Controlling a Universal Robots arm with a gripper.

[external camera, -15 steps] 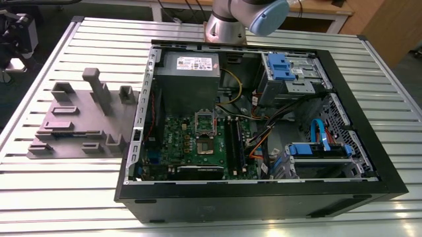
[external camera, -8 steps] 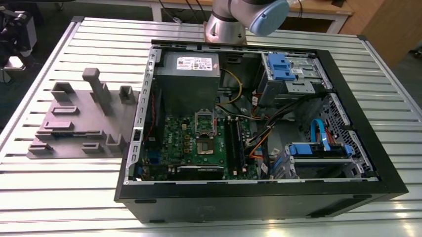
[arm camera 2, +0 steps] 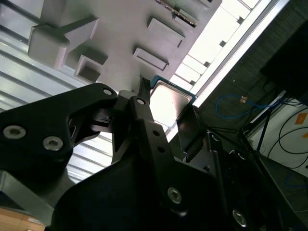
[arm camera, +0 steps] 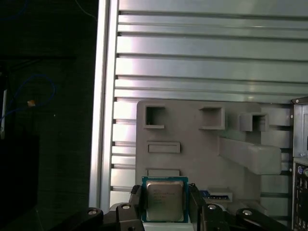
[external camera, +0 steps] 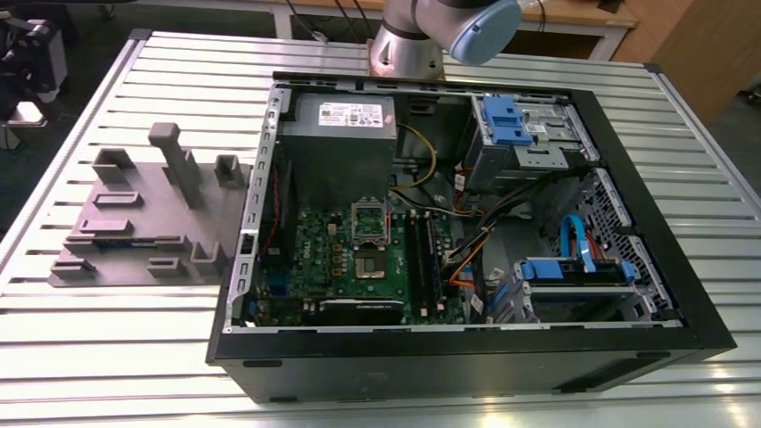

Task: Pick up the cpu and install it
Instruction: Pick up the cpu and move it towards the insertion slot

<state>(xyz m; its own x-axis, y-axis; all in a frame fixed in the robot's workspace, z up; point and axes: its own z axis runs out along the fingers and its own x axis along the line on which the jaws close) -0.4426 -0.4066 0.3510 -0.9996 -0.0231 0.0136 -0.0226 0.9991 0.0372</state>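
First wrist view puts the cpu [arm camera: 164, 201] right between your gripper's [arm camera: 165, 204] fingers [arm camera: 136, 201], one finger pressed to each side edge, silvery top facing the camera. You're pinching it, jaws closed on the chip. Second wrist view agrees: cpu [arm camera 2: 169, 100] clamped edge to edge between the black fingers. Behind it lies the grey fixture [arm camera: 192, 159] with its slots and blocks, resting on the ribbed table [arm camera: 192, 48], and the chip looks held clear of it. Case [arm camera: 301, 144] corner peeks in just beside the fixture. Exterior view: arm [external camera: 434, 36] rises beyond the open case, socket [external camera: 371, 230] sits mid-board with its dark centre showing, cables [external camera: 476, 236] draped near it on the exterior view's right, power supply [external camera: 339, 120] between socket and arm
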